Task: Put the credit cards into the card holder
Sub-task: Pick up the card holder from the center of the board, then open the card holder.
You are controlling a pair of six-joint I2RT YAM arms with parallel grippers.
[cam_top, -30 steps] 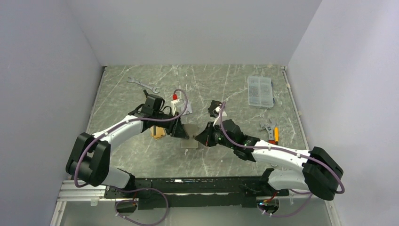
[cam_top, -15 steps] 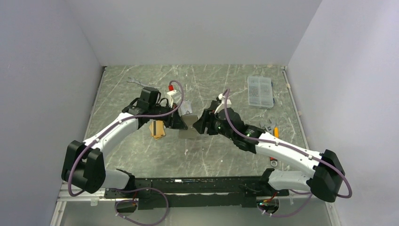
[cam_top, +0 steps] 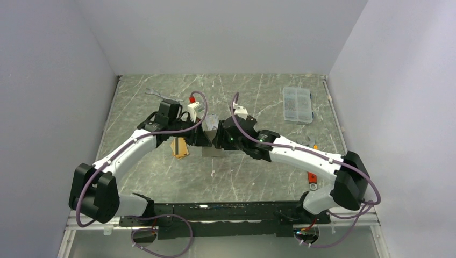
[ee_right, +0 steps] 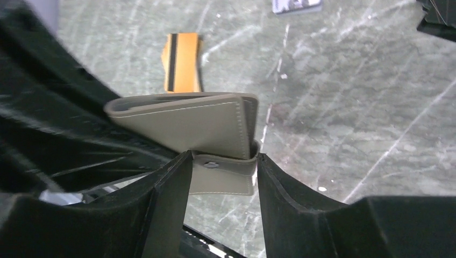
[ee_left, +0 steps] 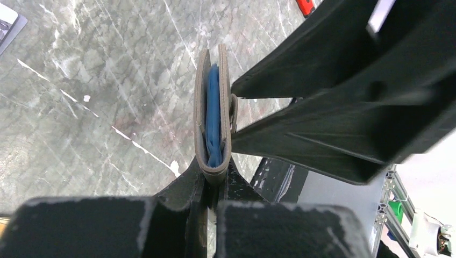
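While left gripper clamps stitched card holder, right gripper, parted, straddles its tab.

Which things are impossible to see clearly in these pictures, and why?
Left wrist view: whether the card holder holds any card in its blue sleeves; only its edge shows.
Right wrist view: the silver card, cut by the top edge.
Right wrist view: whether the right gripper presses the snap tab or only flanks it.
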